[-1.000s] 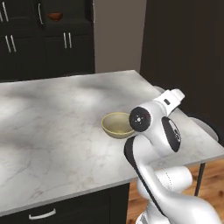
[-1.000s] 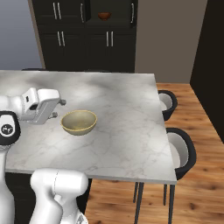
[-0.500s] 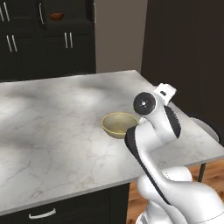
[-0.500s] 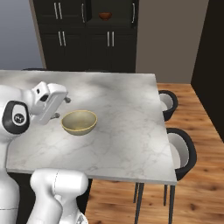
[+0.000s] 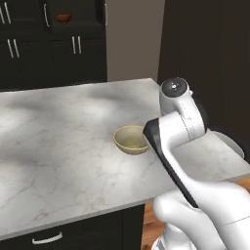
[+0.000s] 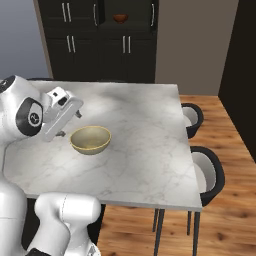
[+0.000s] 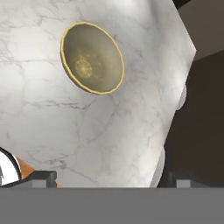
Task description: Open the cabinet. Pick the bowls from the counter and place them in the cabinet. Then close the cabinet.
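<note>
Swinging round over the white marble counter, the wide-open gripper now hangs beside the pale cream yellow-rimmed bowl, at its ten o'clock; pickup seems next.

The counter is a white marble top w/ grey veins, on a dark base. One pale cream bowl w/ yellowish rim stands upright on it, toward the front-right part, apart from the edges. Far behind, a reddish-brown bowl sits on a dark shelf of the cabinet.
</note>
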